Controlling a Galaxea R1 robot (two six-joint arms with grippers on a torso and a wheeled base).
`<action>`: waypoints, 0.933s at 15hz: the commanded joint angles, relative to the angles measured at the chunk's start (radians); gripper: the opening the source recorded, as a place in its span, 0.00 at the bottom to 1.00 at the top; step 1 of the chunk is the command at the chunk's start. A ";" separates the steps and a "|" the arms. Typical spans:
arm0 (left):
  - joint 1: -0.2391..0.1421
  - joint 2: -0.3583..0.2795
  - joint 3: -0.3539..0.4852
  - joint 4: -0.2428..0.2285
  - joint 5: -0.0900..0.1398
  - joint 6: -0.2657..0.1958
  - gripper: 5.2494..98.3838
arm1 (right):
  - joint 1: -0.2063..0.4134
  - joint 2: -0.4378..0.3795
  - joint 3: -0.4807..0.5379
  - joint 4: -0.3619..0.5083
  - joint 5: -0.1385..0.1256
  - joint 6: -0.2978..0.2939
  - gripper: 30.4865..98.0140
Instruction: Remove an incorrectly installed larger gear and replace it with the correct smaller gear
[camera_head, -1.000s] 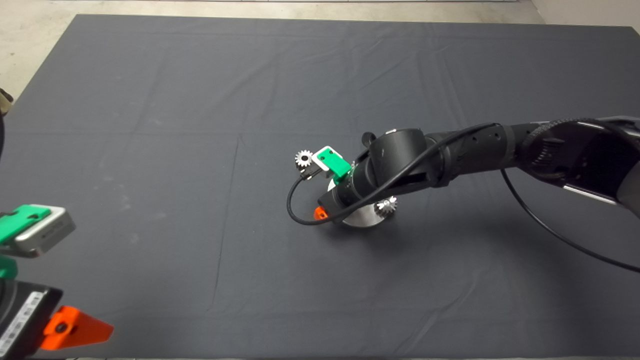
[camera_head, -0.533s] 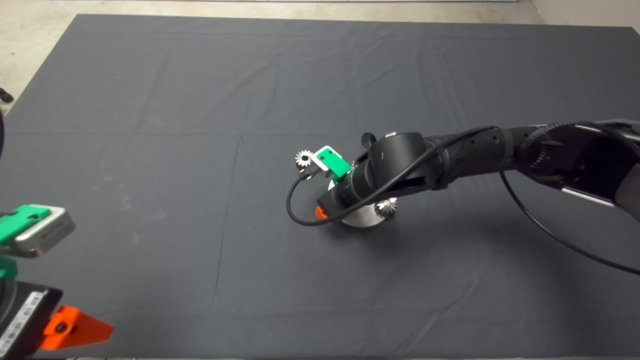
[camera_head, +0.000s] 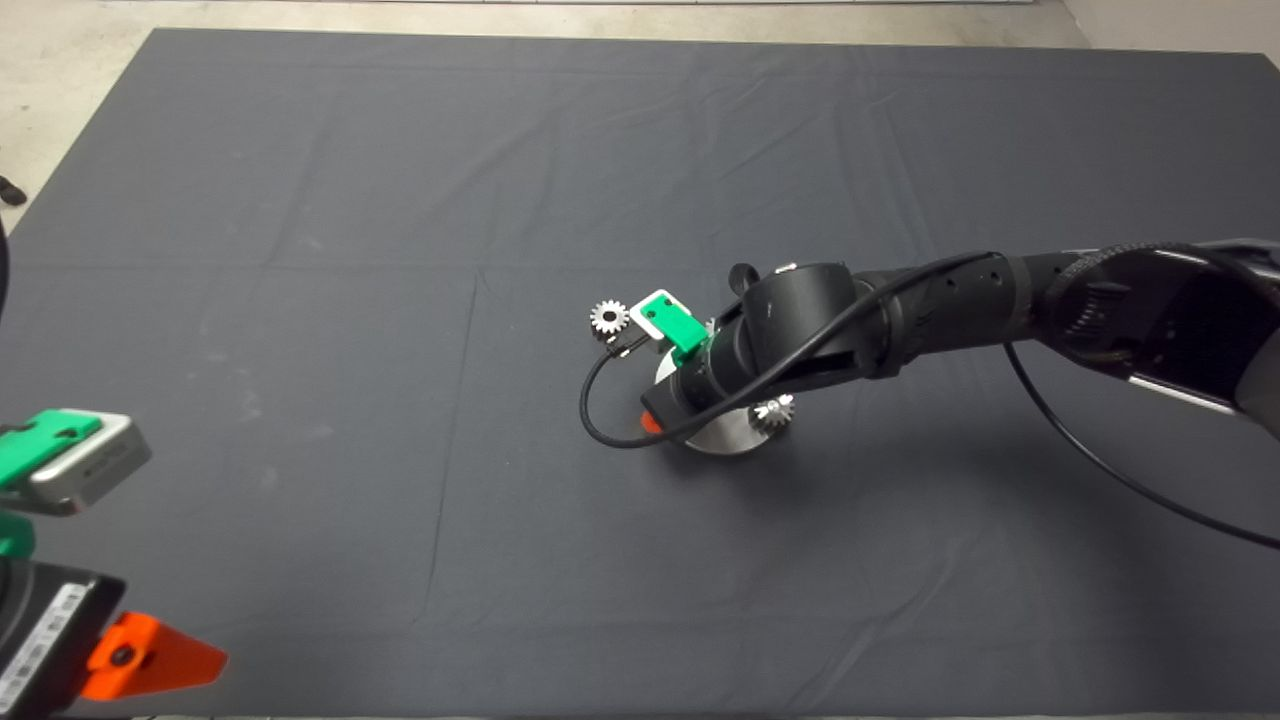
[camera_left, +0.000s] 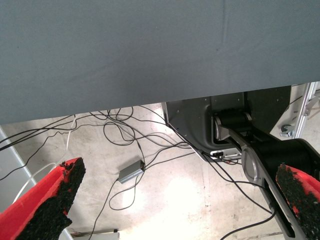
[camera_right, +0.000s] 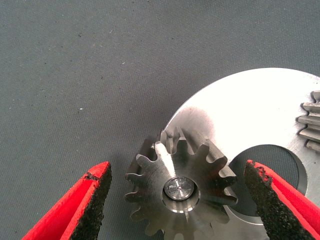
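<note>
Right now your smaller gear (camera_right: 180, 187) sits flat at the edge of the round steel plate (camera_right: 260, 110), with a pin filling its centre hole, so it looks seated on its shaft rather than merely laid there. Its straight teeth overhang the plate's rim on the side toward the dark mat (camera_right: 100, 65).

Your right end effector (camera_right: 175, 170) hangs directly over it, spread wide and gripping nothing. One red finger (camera_right: 75, 210) stands off each side of the gear, and neither pad touches the teeth. I judge the pin is what keeps the gear square; fingers that stay clear cannot drag it sideways.

At the far edge of the plate you can see the slanted teeth of a brighter gear (camera_right: 311, 125), well apart from the seated one. From above, the right arm (camera_head: 900, 310) hides the pin, and a second spur gear (camera_head: 609, 318) lies on the bench mat just beside the wrist camera.


Your left end effector (camera_left: 175, 200) waits off the bench's near left corner, also open and empty.
</note>
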 joint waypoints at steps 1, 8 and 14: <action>-0.001 0.003 0.012 0.003 0.016 0.006 1.00 | 0.012 0.001 0.005 -0.030 -0.003 0.000 0.59; -0.001 0.002 0.012 0.003 0.015 0.006 1.00 | 0.012 0.004 0.011 -0.029 -0.006 0.000 0.44; -0.001 0.000 0.012 0.003 0.016 0.006 1.00 | 0.012 0.004 0.011 -0.029 -0.012 -0.004 0.32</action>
